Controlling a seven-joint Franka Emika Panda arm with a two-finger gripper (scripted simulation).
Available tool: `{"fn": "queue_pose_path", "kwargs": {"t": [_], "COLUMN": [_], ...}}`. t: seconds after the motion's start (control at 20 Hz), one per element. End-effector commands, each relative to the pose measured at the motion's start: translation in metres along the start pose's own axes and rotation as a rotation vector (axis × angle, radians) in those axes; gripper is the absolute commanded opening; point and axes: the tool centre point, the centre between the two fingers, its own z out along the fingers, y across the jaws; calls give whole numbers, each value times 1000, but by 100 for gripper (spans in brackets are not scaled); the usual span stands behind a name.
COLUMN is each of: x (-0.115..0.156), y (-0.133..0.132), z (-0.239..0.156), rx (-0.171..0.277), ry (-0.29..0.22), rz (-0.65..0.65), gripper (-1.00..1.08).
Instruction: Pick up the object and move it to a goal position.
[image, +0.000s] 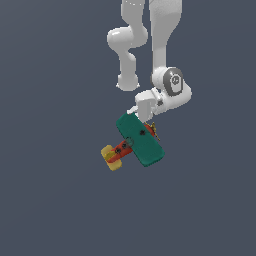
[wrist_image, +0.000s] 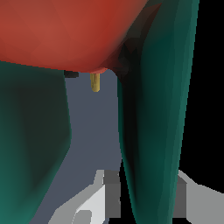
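Observation:
The toy biplane (image: 140, 140) hangs tilted near the middle of the exterior view. Its broad teal wing faces the camera, the red body and yellow tail (image: 111, 157) point to the exterior view's lower left, and the thin yellow propeller (image: 155, 131) is at the upper right. My gripper (image: 142, 118) is at the wing's upper edge, its fingertips hidden behind the wing. In the wrist view a teal wing (wrist_image: 153, 109) runs between the grey fingers (wrist_image: 107, 192), which close on it. The red body (wrist_image: 65, 30) and a propeller tip (wrist_image: 95, 82) fill the view very close up.
The white arm (image: 165, 45) comes down from the top of the exterior view. A plain dark grey-blue floor (image: 50, 200) lies all around. No goal marker or other object shows.

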Motion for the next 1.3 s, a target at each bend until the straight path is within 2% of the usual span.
{"fn": "queue_pose_path", "kwargs": {"t": [0.0, 0.35, 1.25], "x": [-5, -24, -78], "y": [21, 90, 298], "z": [7, 36, 118], "rx": [-1, -1, -6], "ry": [0, -1, -3], "rz": [6, 6, 6], "gripper": [-100, -100, -100]}}
